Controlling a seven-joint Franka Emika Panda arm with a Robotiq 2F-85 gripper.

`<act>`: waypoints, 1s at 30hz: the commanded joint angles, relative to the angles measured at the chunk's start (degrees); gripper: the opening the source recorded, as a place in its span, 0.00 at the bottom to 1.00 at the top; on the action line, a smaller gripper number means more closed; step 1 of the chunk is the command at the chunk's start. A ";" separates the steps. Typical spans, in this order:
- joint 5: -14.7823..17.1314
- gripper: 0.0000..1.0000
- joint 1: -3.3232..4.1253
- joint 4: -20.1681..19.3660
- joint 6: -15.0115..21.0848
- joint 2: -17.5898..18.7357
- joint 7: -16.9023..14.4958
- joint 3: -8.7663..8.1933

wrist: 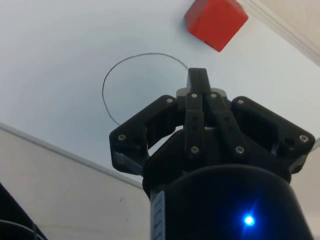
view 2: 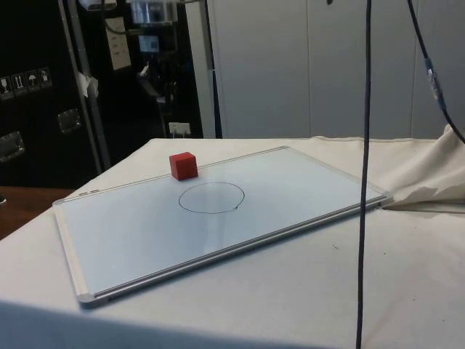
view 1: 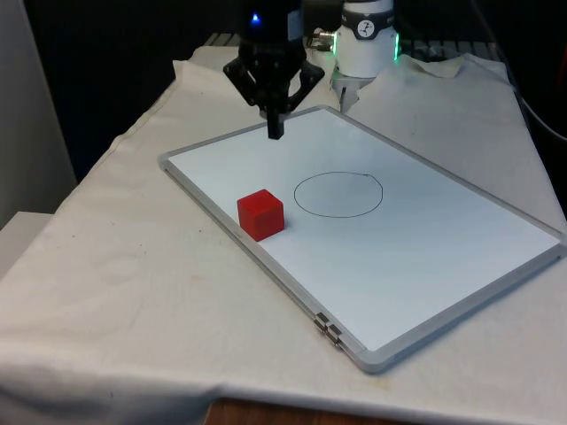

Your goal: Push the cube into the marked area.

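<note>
A red cube (view 1: 260, 214) rests on the whiteboard (view 1: 443, 239), close to the board's edge on the front view's left. Just beside it, towards the front view's right, a hand-drawn circle (view 1: 337, 195) marks an area on the board; the cube lies outside the line. My black gripper (view 1: 275, 131) hangs high above the board, nearly over the cube, with its fingers pressed together and nothing between them. In the wrist view the shut gripper (wrist: 198, 76) points over the circle (wrist: 142, 85), the cube (wrist: 216, 22) beyond it. The side view shows the cube (view 2: 183, 165) behind the circle (view 2: 211, 197).
The whiteboard (view 2: 305, 196) lies tilted across the white cloth (view 1: 133, 266). Small metal hinges (view 1: 327, 329) sit on its near edge. A black cable (view 2: 363, 174) hangs down in the side view. Bunched cloth (view 2: 429, 174) lies at the side view's right.
</note>
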 commanded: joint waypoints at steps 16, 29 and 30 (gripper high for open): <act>2.98 0.00 -1.66 5.67 0.46 6.70 -0.74 -2.06; 6.36 0.00 -2.23 9.63 0.74 12.20 -0.97 -4.24; 6.59 0.00 -2.29 9.91 0.69 12.61 -0.92 -4.41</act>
